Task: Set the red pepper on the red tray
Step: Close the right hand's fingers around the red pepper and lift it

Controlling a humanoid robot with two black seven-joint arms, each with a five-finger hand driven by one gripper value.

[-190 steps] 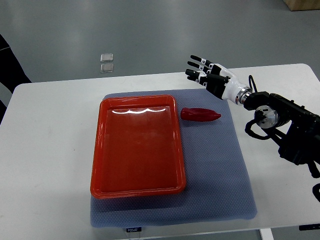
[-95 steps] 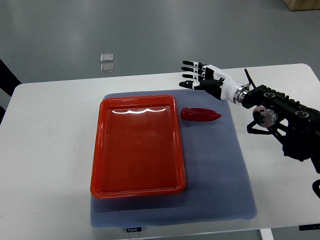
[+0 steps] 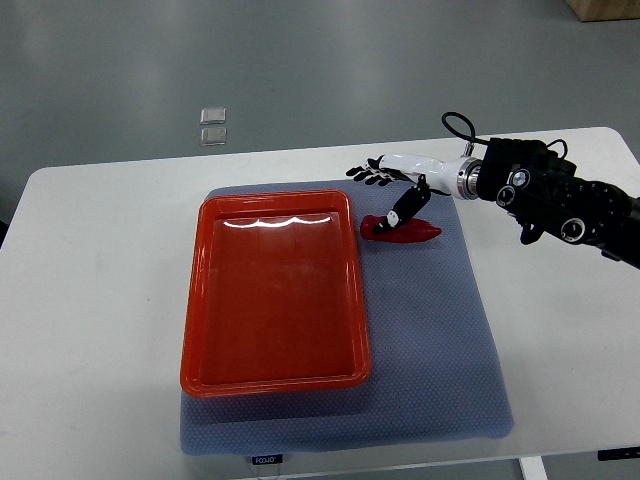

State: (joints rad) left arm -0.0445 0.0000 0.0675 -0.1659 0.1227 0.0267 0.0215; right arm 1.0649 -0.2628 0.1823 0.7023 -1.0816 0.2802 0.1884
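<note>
right hand (image 3: 393,190) | moved left and down, rolled palm-down | thumb now at red pepper (image 3: 401,229)

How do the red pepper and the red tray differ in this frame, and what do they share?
The red tray is a wide, flat rectangle with a raised rim; the red pepper is a small, tapered pod. The tray is orange-red and glossy with glare near its far edge; the pepper is darker red. The right hand hovers at the pepper with fingers spread; both are near the tray. Both rest on the grey mat.

White counter (image 3: 100,300) with rounded corners. A blue-grey mat (image 3: 440,340) lies flat on it, reaching its near edge.
</note>
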